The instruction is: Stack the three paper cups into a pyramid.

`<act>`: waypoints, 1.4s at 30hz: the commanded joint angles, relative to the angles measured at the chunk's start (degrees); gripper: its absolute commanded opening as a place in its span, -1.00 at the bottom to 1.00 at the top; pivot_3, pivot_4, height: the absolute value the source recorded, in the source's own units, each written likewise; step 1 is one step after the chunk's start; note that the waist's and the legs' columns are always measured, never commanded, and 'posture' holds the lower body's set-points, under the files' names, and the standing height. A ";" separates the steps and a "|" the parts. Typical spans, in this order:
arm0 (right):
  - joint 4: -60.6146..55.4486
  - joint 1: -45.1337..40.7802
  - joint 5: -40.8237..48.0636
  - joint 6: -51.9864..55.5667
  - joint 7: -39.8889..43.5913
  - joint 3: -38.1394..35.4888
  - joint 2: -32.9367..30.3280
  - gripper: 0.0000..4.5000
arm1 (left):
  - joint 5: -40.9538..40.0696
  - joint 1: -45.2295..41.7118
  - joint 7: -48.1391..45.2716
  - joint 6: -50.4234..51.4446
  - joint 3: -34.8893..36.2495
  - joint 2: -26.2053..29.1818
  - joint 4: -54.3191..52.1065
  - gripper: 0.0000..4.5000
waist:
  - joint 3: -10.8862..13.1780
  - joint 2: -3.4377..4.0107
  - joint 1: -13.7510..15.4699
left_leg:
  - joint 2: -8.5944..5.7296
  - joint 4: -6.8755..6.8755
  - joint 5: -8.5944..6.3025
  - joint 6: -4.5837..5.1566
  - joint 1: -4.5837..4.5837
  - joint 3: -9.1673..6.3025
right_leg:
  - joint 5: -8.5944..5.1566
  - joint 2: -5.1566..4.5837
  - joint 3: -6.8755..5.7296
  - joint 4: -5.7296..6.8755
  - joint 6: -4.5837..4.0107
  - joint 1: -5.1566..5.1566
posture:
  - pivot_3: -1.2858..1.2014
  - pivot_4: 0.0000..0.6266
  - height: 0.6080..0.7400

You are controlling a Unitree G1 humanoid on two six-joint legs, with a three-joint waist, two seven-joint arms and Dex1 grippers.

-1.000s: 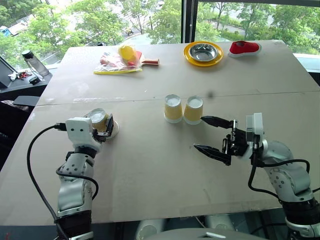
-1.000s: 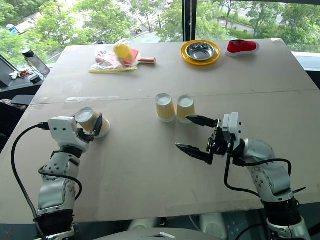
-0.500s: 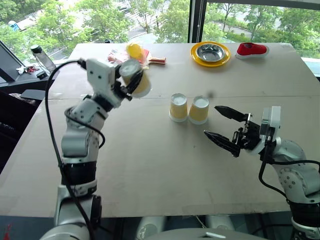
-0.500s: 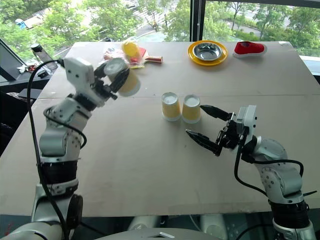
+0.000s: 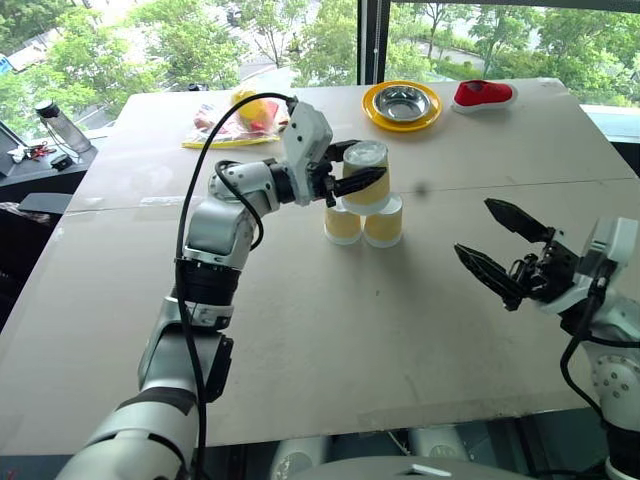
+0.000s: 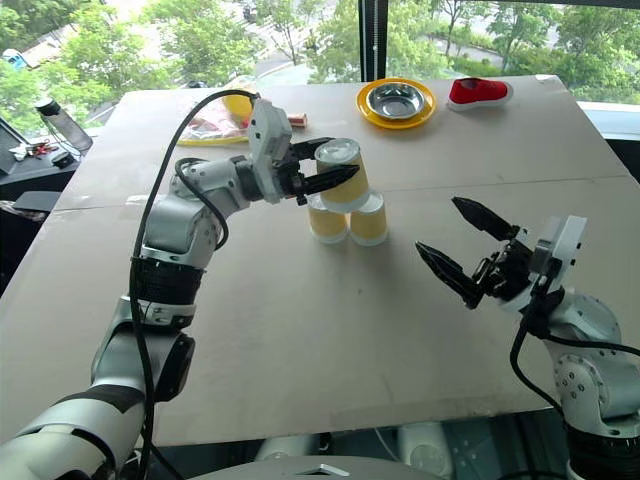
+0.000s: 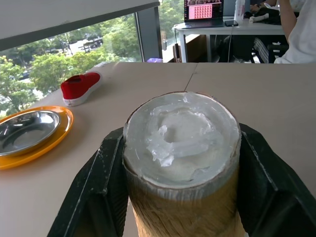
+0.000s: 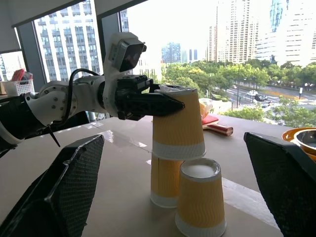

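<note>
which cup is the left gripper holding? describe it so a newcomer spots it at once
On the tan table, find two yellow paper cups standing upside down side by side near the middle. The held cup is the third, raised just above that pair, clamped in the left gripper.

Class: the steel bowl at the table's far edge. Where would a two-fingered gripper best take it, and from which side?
Grip the steel bowl by its raised rim, coming down from above with one finger inside and one outside. It sits low and wide in the yellow plate, so a side approach would likely meet the plate first.

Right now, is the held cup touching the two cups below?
Cannot tell. In the right wrist view the held cup in the left gripper overlaps the rear cup; no gap or contact shows plainly.
</note>
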 commanded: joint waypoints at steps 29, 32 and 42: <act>-1.55 11.30 4.68 -7.05 7.60 -6.88 -0.93 1.00 | 2.71 -1.06 1.84 -10.16 2.88 -4.48 3.00 0.99 | 0.00 0.00 0.21 | 0.00 0.14 0.00 0.02 0.06 0.00 | 0.00 0.00 0.01 0.22 0.00 0.03 | 0.03 -0.52 1.00; -0.73 11.85 4.65 -6.95 8.53 -6.58 -0.85 1.00 | -1.69 -0.29 2.12 -8.63 5.85 -4.78 -2.07 0.99 | 0.01 -0.01 0.22 | 0.01 0.14 0.00 0.02 0.05 -0.01 | 0.00 0.00 0.01 0.22 0.00 0.02 | 0.03 -0.52 1.00; 7.58 14.07 0.12 -10.62 15.22 -4.19 -0.06 1.00 | -8.93 23.12 6.92 3.87 14.80 6.60 -32.53 0.99 | -0.06 0.12 -0.02 | 0.12 0.04 -0.01 0.03 0.21 0.09 | 0.00 0.01 0.19 0.23 -0.01 0.04 | 0.03 -0.52 1.00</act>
